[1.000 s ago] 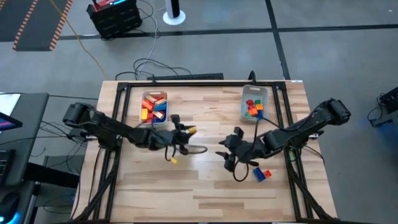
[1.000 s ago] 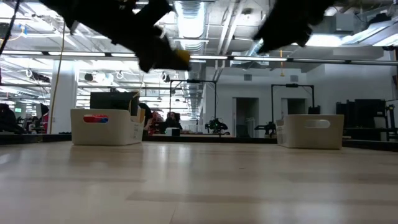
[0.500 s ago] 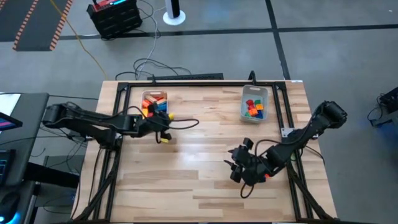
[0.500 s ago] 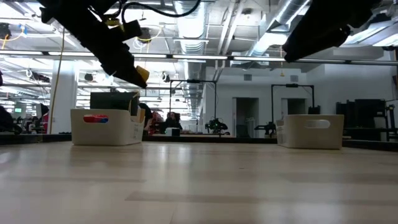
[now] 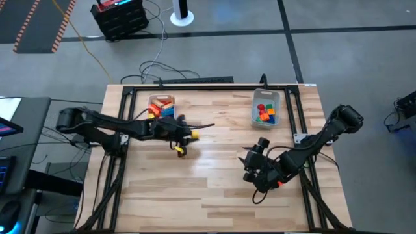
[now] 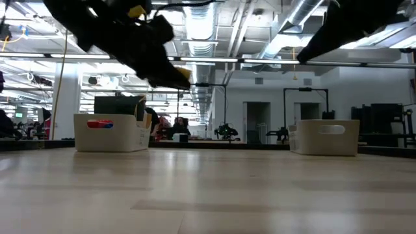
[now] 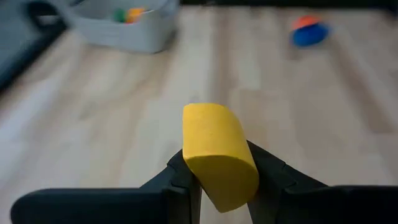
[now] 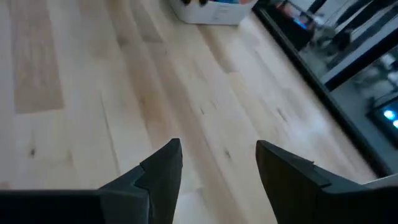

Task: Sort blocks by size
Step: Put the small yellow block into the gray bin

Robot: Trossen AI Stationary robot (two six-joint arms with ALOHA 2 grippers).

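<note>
My left gripper (image 5: 188,135) is shut on a yellow block (image 7: 217,155) above the table's middle, right of the left bin (image 5: 161,107); the block also shows in the high view (image 5: 194,134) and in the low view (image 6: 184,73). My right gripper (image 5: 249,164) is open and empty above bare wood at the near right, as the right wrist view (image 8: 217,162) shows. A blue and orange block (image 7: 309,31) lies on the table; the right arm partly covers it in the high view (image 5: 279,184). Both clear bins hold several coloured blocks. My left gripper pinches the yellow block's two opposite sides (image 7: 193,171) between its two fingers. The fingers slant down toward the table's right. The block's free end (image 7: 208,121) sticks out ahead of the fingertips. The block is lifted clear of the table.
The right bin (image 5: 265,107) stands at the far right; it also shows in the left wrist view (image 7: 124,25). The black frame rail (image 5: 208,86) runs along the table's edges. Bare wood lies between the two arms.
My left gripper, shut on the yellow block throughout, has gone left toward the left bin and then come back right toward the table's middle. My right gripper has gone toward the near right, over the blue and orange block, then a little way back toward the far edge.
</note>
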